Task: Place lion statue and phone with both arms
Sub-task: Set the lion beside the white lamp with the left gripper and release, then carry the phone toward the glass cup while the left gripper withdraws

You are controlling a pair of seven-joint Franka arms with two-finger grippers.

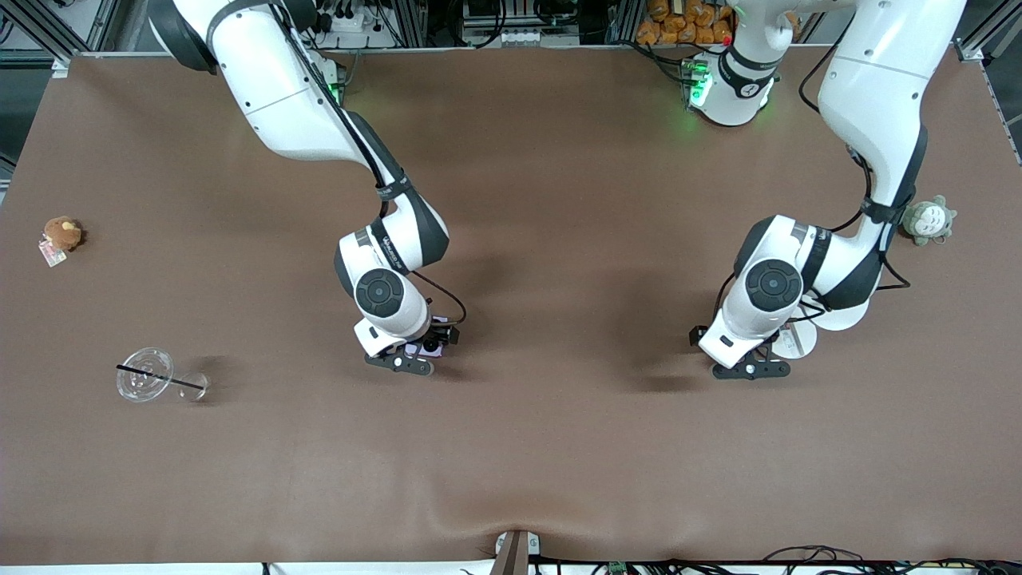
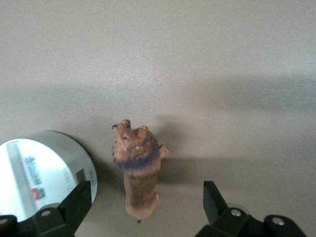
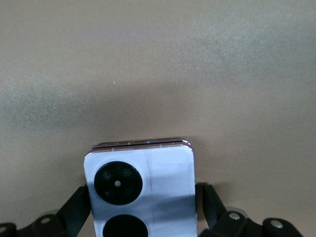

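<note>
The left gripper [image 2: 143, 205] is spread wide, its fingers [image 2: 79, 202] standing apart from the lion [image 2: 137, 170] on either side; the lion lies on the table between them, long axis running out from the wrist, beside a white tin [image 2: 37, 173]. The right gripper [image 3: 143, 207] is set just outside both side edges of the phone [image 3: 140, 190], low at the table. Closing on the phone is judged due.
</note>
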